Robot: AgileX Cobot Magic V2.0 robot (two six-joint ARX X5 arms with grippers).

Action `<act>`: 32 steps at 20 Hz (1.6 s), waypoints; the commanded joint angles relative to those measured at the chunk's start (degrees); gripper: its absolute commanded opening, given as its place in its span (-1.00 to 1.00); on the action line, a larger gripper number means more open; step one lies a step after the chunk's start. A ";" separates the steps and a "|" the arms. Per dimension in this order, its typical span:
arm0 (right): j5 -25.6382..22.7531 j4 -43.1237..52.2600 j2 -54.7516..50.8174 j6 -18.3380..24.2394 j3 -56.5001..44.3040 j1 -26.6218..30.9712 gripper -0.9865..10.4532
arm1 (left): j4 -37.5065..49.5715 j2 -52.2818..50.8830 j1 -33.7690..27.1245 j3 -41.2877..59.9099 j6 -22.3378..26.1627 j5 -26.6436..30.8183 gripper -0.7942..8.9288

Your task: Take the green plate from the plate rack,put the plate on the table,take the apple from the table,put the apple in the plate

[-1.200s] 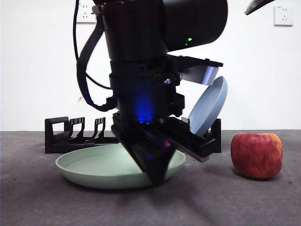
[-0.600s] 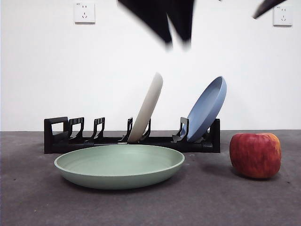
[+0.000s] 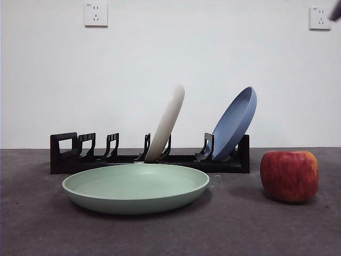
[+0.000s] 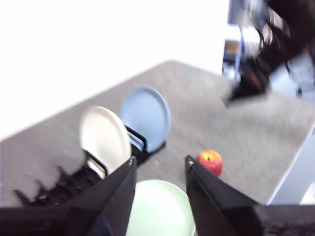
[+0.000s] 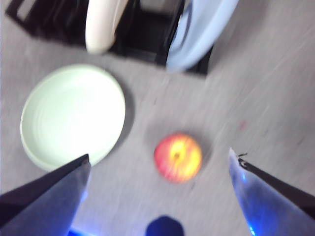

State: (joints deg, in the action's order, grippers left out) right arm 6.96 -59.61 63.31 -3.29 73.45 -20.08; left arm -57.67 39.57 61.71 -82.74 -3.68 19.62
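The green plate [image 3: 136,188] lies flat on the table [image 3: 229,229] in front of the plate rack [image 3: 69,154]. The apple [image 3: 289,175] stands on the table to its right, apart from it. My left gripper [image 4: 160,162] is open and empty, high above the green plate [image 4: 160,211] and the rack [image 4: 59,189]. My right gripper [image 5: 158,156] is wide open and empty, high above the apple [image 5: 178,157], with the green plate [image 5: 74,115] beside it. Only a dark arm tip [image 3: 335,10] shows in the front view.
A cream-white plate [image 3: 166,122] and a blue plate [image 3: 234,122] lean in the rack behind the green plate. The rack's left slots hold nothing. The table's edge [image 4: 290,167] lies past the apple in the left wrist view.
The arm that stood low over the green plate has risen out of the front view, leaving the plate flat on the table. The dark tip at the top right has slid further right.
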 commanded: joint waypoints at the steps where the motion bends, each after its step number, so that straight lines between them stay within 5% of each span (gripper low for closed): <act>1: -1.75 2.25 -3.65 -4.37 -8.70 -1.81 0.00 | -4.09 -5.60 0.02 0.22 -3.32 0.13 -0.49; 9: -4.26 17.35 2.36 -7.56 -21.55 -3.96 0.00 | -18.12 -17.66 0.11 0.26 -15.39 1.42 -0.49; 22: -7.04 25.94 23.67 -6.99 -21.53 -3.91 -0.02 | -18.10 -18.12 0.11 0.26 -16.92 1.03 -0.49; 26: -7.02 26.40 23.78 -6.91 -21.51 -3.91 -0.82 | -18.10 -18.12 0.11 0.26 -16.92 1.05 -0.50; 29: -5.81 25.00 23.52 -7.02 -19.50 -3.96 -0.85 | -18.10 -18.10 0.11 0.26 -16.92 1.05 -0.50; 32: 4.46 23.58 23.41 -7.32 -14.19 -4.72 -0.85 | -18.10 -18.12 0.11 0.26 -16.94 1.05 -0.50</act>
State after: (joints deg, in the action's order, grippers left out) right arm 10.17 -36.80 86.94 -10.17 58.59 -24.43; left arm -76.16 21.78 61.73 -82.72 -20.18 20.58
